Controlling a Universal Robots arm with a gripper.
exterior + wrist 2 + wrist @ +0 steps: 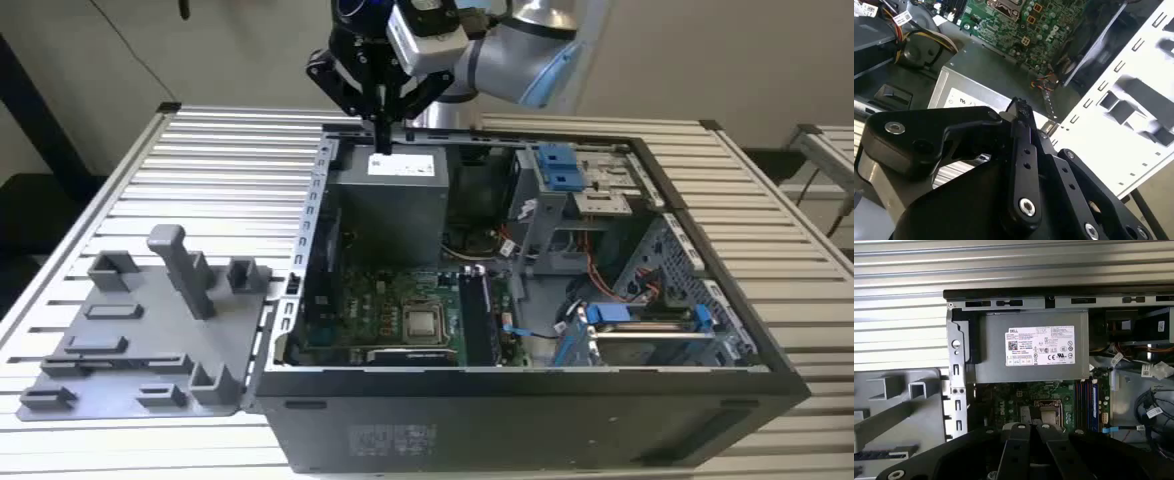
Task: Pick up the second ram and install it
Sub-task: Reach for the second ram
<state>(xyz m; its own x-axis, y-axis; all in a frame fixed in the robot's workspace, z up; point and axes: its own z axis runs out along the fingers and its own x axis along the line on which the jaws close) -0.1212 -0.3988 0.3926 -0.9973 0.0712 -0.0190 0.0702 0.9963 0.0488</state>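
Note:
My gripper hangs shut above the back of the open computer case, over the grey power supply. Its black fingers are pressed together with nothing between them, as both wrist views show. Long dark memory sticks stand in the motherboard slots beside the processor socket. The grey holder tray on the exterior view's left carries a dark memory stick in its long holder.
The case lies on a slatted metal table. Blue drive brackets, cables and a drive cage fill the case on the exterior view's right. The holder tray has upright posts. The power supply label faces up.

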